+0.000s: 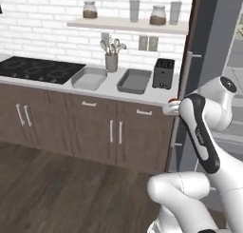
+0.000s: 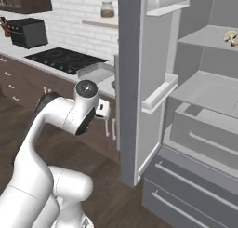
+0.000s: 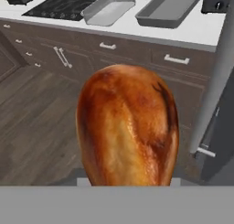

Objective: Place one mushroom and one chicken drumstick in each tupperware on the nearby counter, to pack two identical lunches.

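Two tupperware tubs sit side by side on the counter (image 1: 107, 92), both seemingly without food inside: the light grey tupperware (image 1: 89, 78) at nine o'clock of the dark grey tupperware (image 1: 135, 81), with a utensil cup (image 1: 111, 62) behind the gap between them, a black toaster (image 1: 163, 73) at three o'clock of the darker tub and a cooktop (image 1: 40, 69) at the far nine o'clock end. One chicken drumstick (image 3: 128, 127) fills the middle of the hand view, its bulbous end toward the counter, sitting where the gripper's fingertips would rise; the tips are hidden behind the meat, so the gripper appears clamped on it, judged from its position rather than from any visible contact. In the hand view the light tub (image 3: 109, 8) lies at eleven o'clock of the drumstick and the dark tub (image 3: 169, 8) at one o'clock, both well apart from it and higher than it. One mushroom (image 2: 230, 36) rests on an upper shelf of the open fridge (image 2: 204, 92), at two o'clock in the right base view. Step in hand, as judged: carrying the drumstick to a tub. Doing it well calls for lifting clear of the counter edge, centring over one tub's floor rather than its rim, and lowering close before release so the rounded meat does not roll out.
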